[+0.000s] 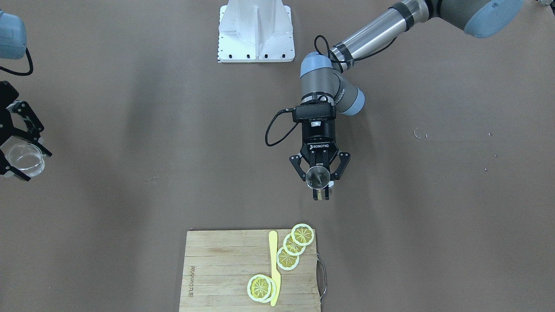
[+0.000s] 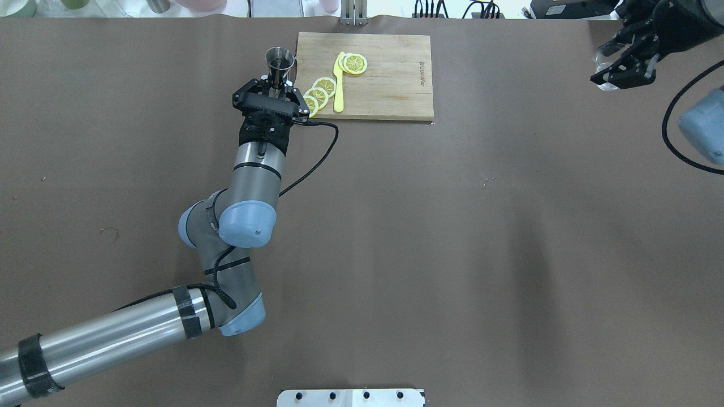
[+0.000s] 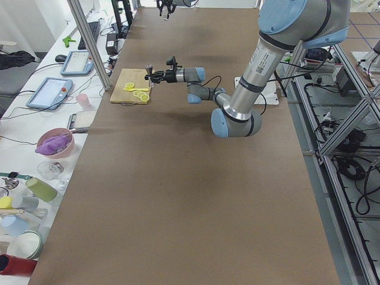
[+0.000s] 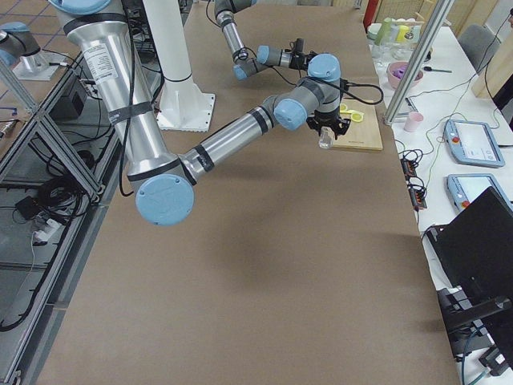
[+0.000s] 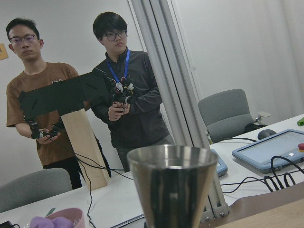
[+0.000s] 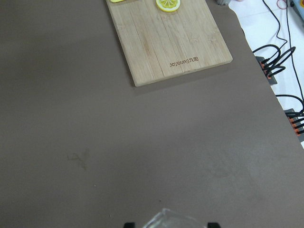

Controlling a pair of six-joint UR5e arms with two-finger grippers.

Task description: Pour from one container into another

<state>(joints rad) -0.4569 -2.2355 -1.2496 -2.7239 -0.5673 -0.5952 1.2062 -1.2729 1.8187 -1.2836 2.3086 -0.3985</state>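
My left gripper (image 1: 321, 190) is shut on the waist of the silver metal jigger (image 1: 317, 177), held upright above the table just short of the cutting board. The jigger (image 2: 280, 61) stands over the fingers in the overhead view, and its upper cone (image 5: 173, 185) fills the bottom of the left wrist view. My right gripper (image 1: 35, 166) is at the table's far end on my right, shut on the small clear glass (image 1: 25, 157), held off the table. Only the glass rim (image 6: 168, 219) shows in the right wrist view. The two containers are far apart.
A wooden cutting board (image 1: 217, 268) with several lemon slices (image 1: 288, 258) and a yellow knife (image 1: 274, 268) lies at the table's far edge. The white robot base (image 1: 256, 32) is at the near edge. Two people (image 5: 128, 90) stand beyond the table.
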